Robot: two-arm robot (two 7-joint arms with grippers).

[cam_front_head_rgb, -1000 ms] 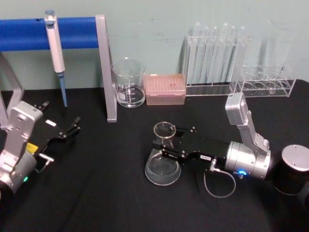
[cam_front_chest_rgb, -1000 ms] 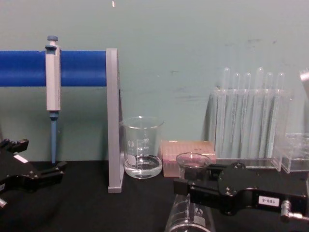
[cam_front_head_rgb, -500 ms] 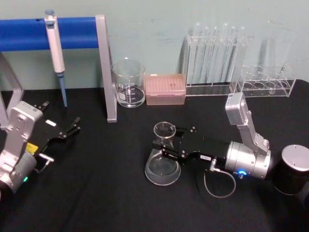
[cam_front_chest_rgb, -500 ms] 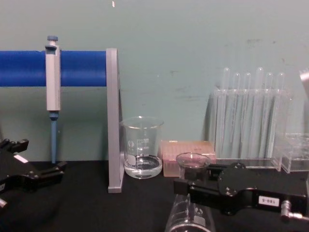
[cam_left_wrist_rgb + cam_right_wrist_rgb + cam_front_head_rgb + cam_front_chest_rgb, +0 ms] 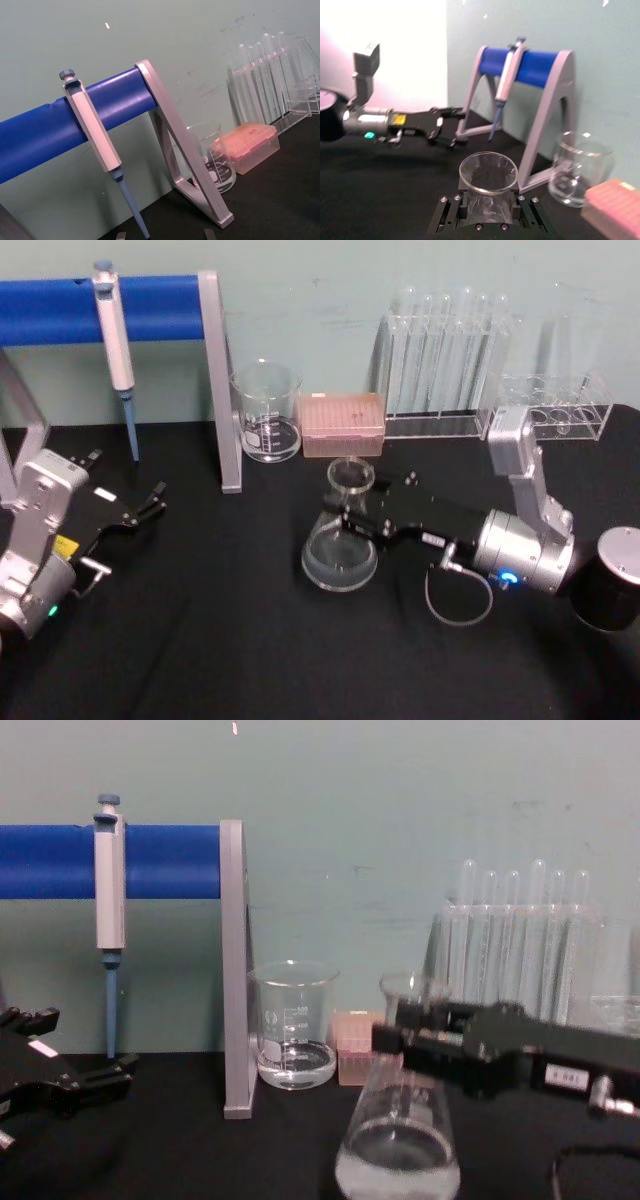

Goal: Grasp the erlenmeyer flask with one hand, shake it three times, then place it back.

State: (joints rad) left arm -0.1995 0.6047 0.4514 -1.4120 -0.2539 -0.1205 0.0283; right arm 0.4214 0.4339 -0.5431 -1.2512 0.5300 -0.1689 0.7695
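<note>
Near the middle of the black surface [image 5: 220,640], grasps the erlenmeyer flask [image 5: 338,545] by the neck with the right end effector [image 5: 352,512], black fingers clenched on either side just below the flared rim. Holds a little clear liquid in the wide base; that base is lifted off the surface. Sits on the near side of the pink box [image 5: 343,423] and the beaker [image 5: 267,410]. Rests the left end effector [image 5: 150,502] at the left side, fingers spread, released, grasping nothing, well apart from the flask.
</note>
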